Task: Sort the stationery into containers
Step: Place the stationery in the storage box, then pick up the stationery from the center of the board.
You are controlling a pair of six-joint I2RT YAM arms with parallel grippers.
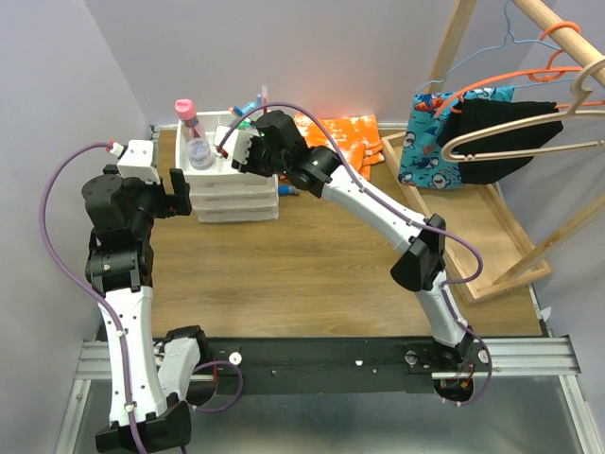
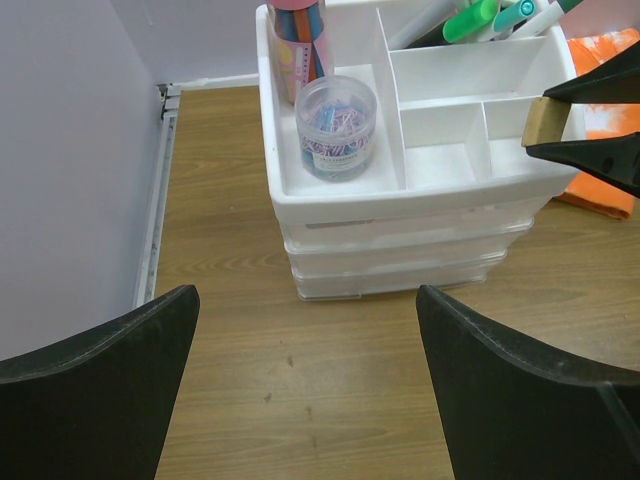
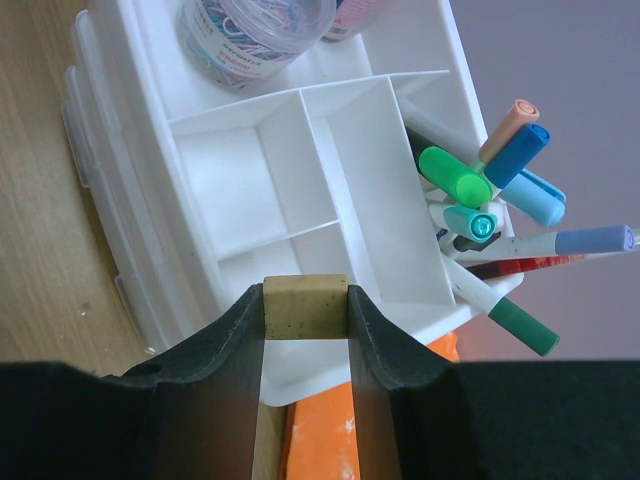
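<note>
The white three-drawer unit (image 1: 236, 197) stands at the back left, and its divided top tray (image 3: 300, 190) shows from above. Pens and a green-capped marker (image 3: 480, 215) stand in its rear compartment. A pink-capped bottle (image 1: 194, 142) and a clear jar of paper clips (image 2: 337, 125) sit in its left compartment. My right gripper (image 3: 306, 295) is shut on a tan eraser (image 3: 306, 312) and holds it just above the tray's right edge, by the small empty compartments (image 2: 445, 150). My left gripper (image 2: 307, 295) is open and empty, high over the table in front of the unit.
An orange cloth (image 1: 345, 137) lies behind and to the right of the unit. A shallow wooden tray (image 1: 492, 236) and a wooden rail with hangers and clothes (image 1: 492, 132) fill the right side. A wall (image 2: 70, 150) runs close along the left.
</note>
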